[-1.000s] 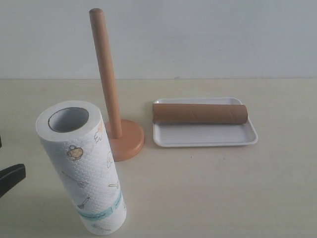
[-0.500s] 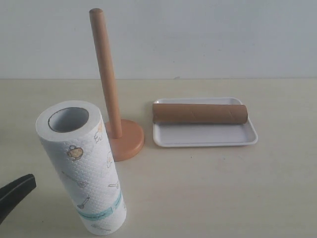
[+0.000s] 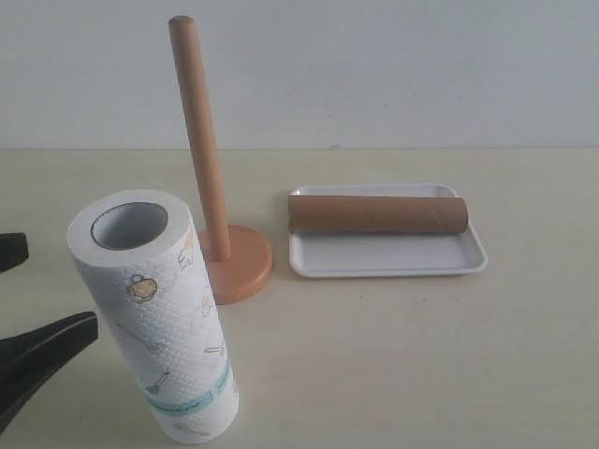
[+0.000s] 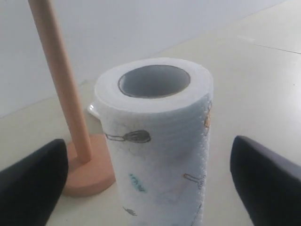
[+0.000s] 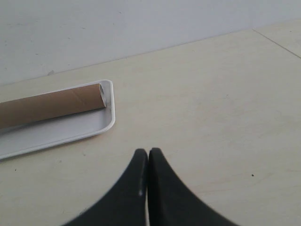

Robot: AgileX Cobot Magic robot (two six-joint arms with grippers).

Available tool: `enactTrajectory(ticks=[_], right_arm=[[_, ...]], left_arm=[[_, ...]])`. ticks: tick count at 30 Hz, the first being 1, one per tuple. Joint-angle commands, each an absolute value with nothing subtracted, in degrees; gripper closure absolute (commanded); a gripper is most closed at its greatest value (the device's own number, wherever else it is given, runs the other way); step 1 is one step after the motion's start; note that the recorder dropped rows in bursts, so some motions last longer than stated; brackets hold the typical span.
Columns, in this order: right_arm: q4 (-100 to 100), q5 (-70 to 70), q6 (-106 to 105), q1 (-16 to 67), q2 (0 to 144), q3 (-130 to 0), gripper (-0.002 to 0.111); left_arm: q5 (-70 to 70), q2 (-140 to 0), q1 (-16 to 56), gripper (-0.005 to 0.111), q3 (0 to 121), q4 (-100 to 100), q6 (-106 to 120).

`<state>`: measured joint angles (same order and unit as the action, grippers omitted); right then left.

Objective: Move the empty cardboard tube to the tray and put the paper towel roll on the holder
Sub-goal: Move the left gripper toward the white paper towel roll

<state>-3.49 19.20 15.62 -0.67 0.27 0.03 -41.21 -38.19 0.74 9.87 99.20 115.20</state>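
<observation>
You see the brown cardboard tube (image 3: pixel 377 214) lying on its side along the far rim of the white tray (image 3: pixel 384 260), its ends reaching the tray's side rims. The tray sits flat, right of the table's (image 3: pixel 421 355) middle. Your paper towel roll (image 3: pixel 164 318) stands upright near the front left edge, grey core open upward, teal band low. Just behind it the orange-tan holder (image 3: pixel 206 159) stands upright on its disc base, pole bare.

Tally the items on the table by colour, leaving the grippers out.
White: 2, the paper towel roll and the tray
Brown cardboard: 1, the cardboard tube lying in the tray
Orange-tan wood: 1, the holder
Total: 4
</observation>
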Motion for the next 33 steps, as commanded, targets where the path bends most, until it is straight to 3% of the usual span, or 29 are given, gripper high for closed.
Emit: enactTrajectory(ticks=[1,8,15,20,23,25,33], right_arm=[[-3.45,18.73,15.67,-1.06,0.00,0.00,0.108],[-3.45,18.73,15.67,-1.06,0.00,0.00,0.108],[-3.45,18.73,15.67,-1.06,0.00,0.00,0.108],[-3.45,18.73,15.67,-1.06,0.00,0.00,0.108],[-3.45,18.73,15.67,-1.06,0.00,0.00,0.108],[-3.45,18.73,15.67,-1.06,0.00,0.00,0.108],[-3.45,18.73,15.67,-1.06,0.00,0.00,0.108]], left_arm=[[-42.31,-43.55,0.57,0.019,10.53,99.95,115.70],[-50.68,-51.91,0.57,0.019,10.53,99.95,120.22],[-46.98,-57.21,0.57,0.021,13.44,99.95,121.21],[-44.30,-57.31,0.57,0.040,14.19,99.95,121.96],[-52.28,-57.31,0.57,0.031,14.40,99.95,121.74],[-55.40,-57.31,0.57,0.032,14.68,99.95,122.10],[-49.52,-57.31,0.57,0.032,14.68,99.95,122.10]])
